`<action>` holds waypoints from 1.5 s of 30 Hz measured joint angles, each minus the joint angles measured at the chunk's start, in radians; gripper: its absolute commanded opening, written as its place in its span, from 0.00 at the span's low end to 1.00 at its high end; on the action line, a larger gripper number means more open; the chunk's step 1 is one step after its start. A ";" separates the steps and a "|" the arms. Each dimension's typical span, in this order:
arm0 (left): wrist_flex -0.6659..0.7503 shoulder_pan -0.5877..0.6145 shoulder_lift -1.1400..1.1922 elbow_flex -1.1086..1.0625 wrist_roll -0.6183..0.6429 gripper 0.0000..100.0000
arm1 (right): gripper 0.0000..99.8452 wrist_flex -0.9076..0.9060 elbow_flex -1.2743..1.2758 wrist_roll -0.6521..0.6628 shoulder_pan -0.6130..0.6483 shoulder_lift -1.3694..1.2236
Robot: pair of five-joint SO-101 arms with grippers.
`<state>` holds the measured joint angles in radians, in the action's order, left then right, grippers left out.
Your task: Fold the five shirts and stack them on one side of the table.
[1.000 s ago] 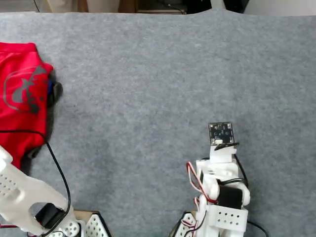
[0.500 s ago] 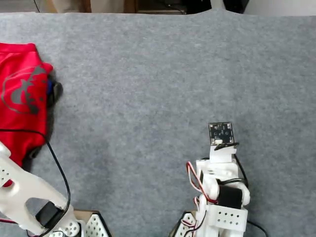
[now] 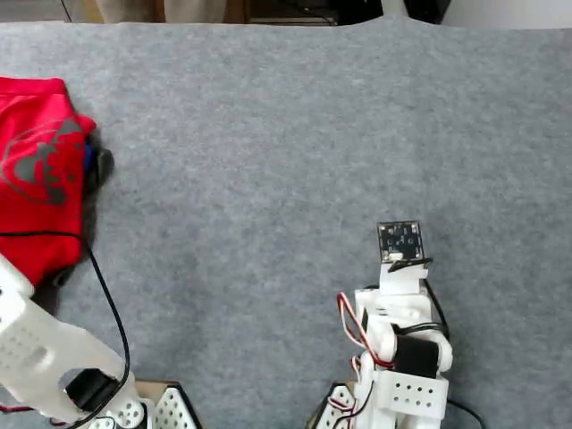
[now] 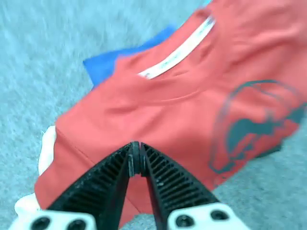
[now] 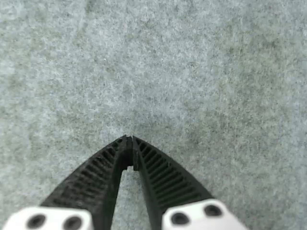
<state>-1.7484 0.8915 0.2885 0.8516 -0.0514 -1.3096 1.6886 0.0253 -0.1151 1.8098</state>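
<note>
Folded red shirt (image 3: 40, 179) lies at the left edge of the grey surface (image 3: 295, 134), toward the far corner, w/ a blue shirt (image 4: 112, 64) and a white one (image 4: 46, 146) poking out from under it; a dark item (image 3: 103, 165) peeks out at its inner side. Over the red shirt's front hangs the left hand (image 4: 135, 155), jaws clenched tip to tip, holding nothing. Its left arm (image 3: 45, 353) sits at the near-left corner. Over bare surface, the right hand (image 5: 128, 149) is likewise clenched and empty, w/ the right arm (image 3: 399, 349) at the near edge, right of centre.
</note>
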 measured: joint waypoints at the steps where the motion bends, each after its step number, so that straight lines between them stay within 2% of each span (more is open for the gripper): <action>1: 0.000 -0.015 -0.037 -0.003 0.002 0.02 | 0.01 0.000 0.000 0.000 0.000 0.000; 7: 0.000 -0.157 -0.285 -0.123 0.002 0.02 | 0.01 0.002 0.000 0.000 0.052 0.000; 10: 0.000 -0.176 -0.371 -0.207 0.002 0.02 | 0.01 0.002 0.000 0.000 0.084 0.000; 12: 0.011 -0.150 -0.382 -0.284 0.002 0.06 | 0.01 0.002 0.000 0.000 0.091 0.000; 16: 0.129 -0.060 -0.321 -0.466 0.003 0.24 | 0.01 0.002 0.000 0.000 0.094 0.000; 21: 0.272 0.072 -0.187 -0.509 0.040 0.27 | 0.01 0.002 0.000 0.000 0.092 0.000; 26: 0.305 0.107 -0.046 -0.442 0.031 0.24 | 0.01 0.002 0.000 0.000 0.092 0.000; 33: 0.307 0.107 0.196 -0.330 0.031 0.02 | 0.01 0.002 0.000 0.000 0.092 0.000; 36: 0.281 0.107 0.221 -0.285 0.031 0.02 | 0.01 0.031 0.000 0.000 0.092 0.000; 42: 0.071 0.104 0.221 -0.095 0.031 0.02 | 0.01 0.187 -0.080 0.000 0.092 0.000; 45: 0.017 0.104 0.221 0.005 0.031 0.02 | 0.01 0.272 -0.141 0.000 0.092 0.000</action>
<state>-1.7315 0.9958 0.5094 0.8562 -0.0207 -1.0380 1.5474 0.0253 -0.0230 1.8098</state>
